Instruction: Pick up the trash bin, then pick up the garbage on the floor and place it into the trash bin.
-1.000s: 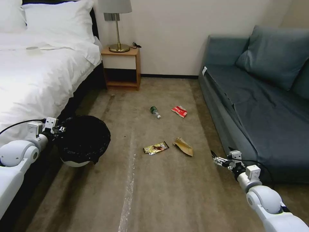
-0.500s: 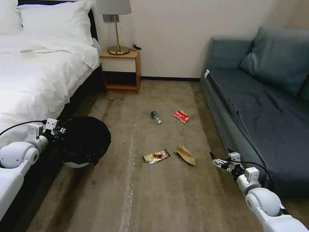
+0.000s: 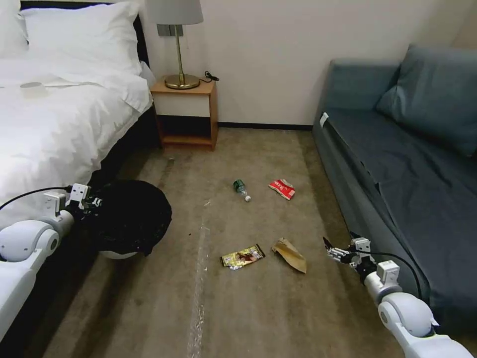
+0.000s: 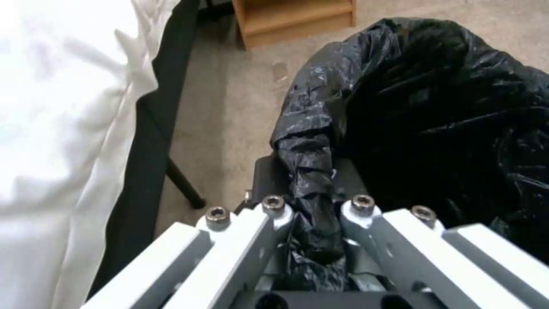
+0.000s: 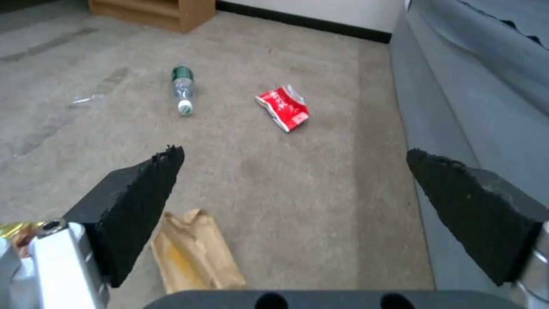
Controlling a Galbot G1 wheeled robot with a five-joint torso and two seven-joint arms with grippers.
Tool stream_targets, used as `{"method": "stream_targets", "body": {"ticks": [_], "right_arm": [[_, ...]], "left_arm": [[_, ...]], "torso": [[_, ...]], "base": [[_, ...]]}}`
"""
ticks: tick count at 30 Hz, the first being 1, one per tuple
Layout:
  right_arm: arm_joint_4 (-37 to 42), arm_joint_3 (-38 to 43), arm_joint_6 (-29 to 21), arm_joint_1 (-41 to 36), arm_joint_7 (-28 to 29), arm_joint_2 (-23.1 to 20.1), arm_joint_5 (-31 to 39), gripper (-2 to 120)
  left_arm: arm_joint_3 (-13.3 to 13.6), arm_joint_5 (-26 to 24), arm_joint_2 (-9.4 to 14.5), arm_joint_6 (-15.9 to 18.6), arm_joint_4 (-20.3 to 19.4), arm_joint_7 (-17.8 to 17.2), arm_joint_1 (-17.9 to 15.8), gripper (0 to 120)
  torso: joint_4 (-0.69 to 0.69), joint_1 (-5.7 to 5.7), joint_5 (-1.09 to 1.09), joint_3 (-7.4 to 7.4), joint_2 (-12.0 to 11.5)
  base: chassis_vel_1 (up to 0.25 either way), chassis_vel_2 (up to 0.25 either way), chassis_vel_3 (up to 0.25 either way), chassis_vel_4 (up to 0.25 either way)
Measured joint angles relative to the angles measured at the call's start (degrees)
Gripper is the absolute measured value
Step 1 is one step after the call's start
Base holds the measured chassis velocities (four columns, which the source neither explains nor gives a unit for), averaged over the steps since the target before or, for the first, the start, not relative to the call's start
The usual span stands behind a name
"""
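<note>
The trash bin (image 3: 126, 219), white with a black bag over its rim, hangs just above the carpet beside the bed. My left gripper (image 3: 92, 203) is shut on its bag-covered rim (image 4: 312, 201). The garbage lies on the floor ahead: a crumpled brown paper (image 3: 289, 254) (image 5: 194, 253), a gold-brown wrapper (image 3: 242, 256), a red-and-white packet (image 3: 282, 189) (image 5: 284, 107) and a small clear bottle (image 3: 241, 189) (image 5: 183, 89). My right gripper (image 3: 332, 251) (image 5: 293, 152) is open, low over the carpet, just right of the brown paper and next to the sofa's front.
A white bed (image 3: 59, 124) runs along the left, its dark frame close behind the bin. A wooden nightstand (image 3: 185, 112) with a lamp stands at the far wall. A grey-blue sofa (image 3: 407, 164) lines the right. Bare carpet (image 3: 198, 308) stretches between.
The whole picture has shifted as the camera moved; the litter now sits lower and nearer my right gripper. My left gripper still holds the bin and the right stays open.
</note>
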Motion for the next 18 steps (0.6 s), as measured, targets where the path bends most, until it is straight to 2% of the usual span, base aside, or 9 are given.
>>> {"method": "stream_targets", "body": {"ticks": [18], "right_arm": [[-0.28, -0.68, 0.0, -0.35, -0.02, 0.31, -1.13, 100]], "left_arm": [[-0.13, 0.17, -0.47, -0.97, 0.04, 0.79, 0.09, 4]], "torso": [[-0.01, 0.0, 0.0, 0.0, 0.0]], "base": [[-0.131, 0.13, 0.129, -0.133]]}}
